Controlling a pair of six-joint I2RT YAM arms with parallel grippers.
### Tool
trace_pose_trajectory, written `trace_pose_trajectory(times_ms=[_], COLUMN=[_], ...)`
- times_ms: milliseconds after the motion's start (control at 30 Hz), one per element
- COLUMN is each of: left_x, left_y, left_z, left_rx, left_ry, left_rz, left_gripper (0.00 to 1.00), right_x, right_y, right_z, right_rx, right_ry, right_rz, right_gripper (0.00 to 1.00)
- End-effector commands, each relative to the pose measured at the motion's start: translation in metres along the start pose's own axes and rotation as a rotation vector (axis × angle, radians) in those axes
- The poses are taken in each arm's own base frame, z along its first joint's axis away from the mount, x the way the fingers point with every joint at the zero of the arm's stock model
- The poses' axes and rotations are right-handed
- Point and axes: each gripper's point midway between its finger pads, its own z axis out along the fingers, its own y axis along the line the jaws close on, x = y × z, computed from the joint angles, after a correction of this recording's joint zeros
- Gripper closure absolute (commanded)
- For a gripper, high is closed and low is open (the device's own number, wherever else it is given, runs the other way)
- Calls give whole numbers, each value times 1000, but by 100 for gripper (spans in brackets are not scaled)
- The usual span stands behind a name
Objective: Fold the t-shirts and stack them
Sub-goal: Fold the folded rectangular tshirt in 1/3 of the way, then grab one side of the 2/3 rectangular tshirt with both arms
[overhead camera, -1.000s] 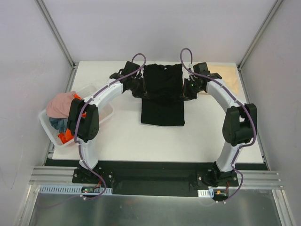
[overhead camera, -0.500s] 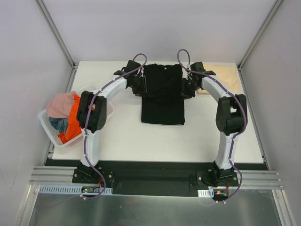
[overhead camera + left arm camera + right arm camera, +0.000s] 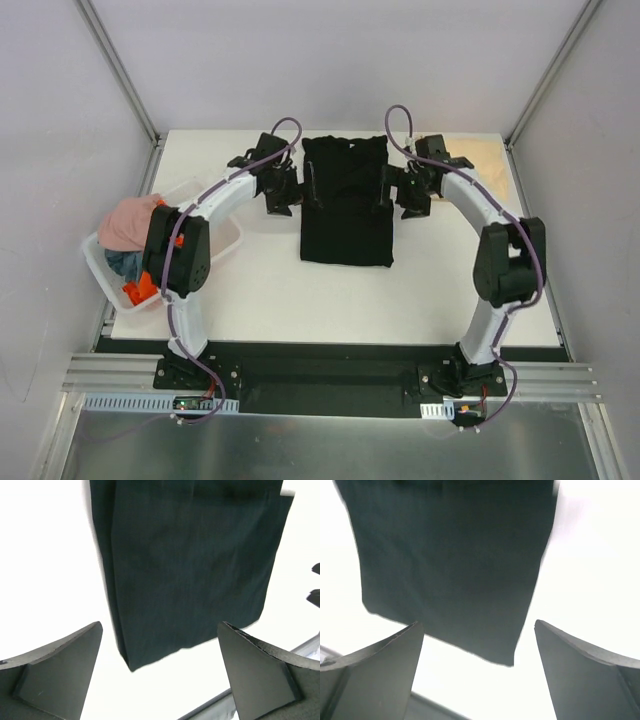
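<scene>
Black t-shirt lies folded into a narrow strip. Left gripper and right gripper flank it, wide open, empty. Likely next: grasp one end and fold crosswise.

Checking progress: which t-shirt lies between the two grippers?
The black t-shirt, folded narrow mid-table. The tan t-shirt lies at the far right corner; the others sit in the white basket.

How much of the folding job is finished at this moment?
Done: the tan shirt lies flat at the far right corner. In hand: the black shirt is folded to a long strip; the left gripper and right gripper are open beside it. Left: finish it, stack it, then the shirts in the basket.
</scene>
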Motion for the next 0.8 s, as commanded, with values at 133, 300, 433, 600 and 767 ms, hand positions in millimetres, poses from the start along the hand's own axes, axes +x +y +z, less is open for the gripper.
trace_pose_trajectory(times_ms=[133,300,433,600,767], left_x=[75,101,110,116,112], left_y=[-6,14,25,38,44], left_z=[-30,-21,-12,3,15], left_rx=[10,-37,-64,-110,-137], left_ry=[76,135,152,178,181], left_rz=[-25,-90,-117,-155,-197], left_gripper=[1,1,5,14,20], right_x=[77,107,120,121,122], right_y=[4,-9,-21,-24,-28], right_z=[-21,-12,-4,2,12], right_rx=[-120,-97,-54,-49,-42], right_ry=[3,54,84,92,102], right_rz=[55,105,158,177,196], right_gripper=[4,4,4,4,3])
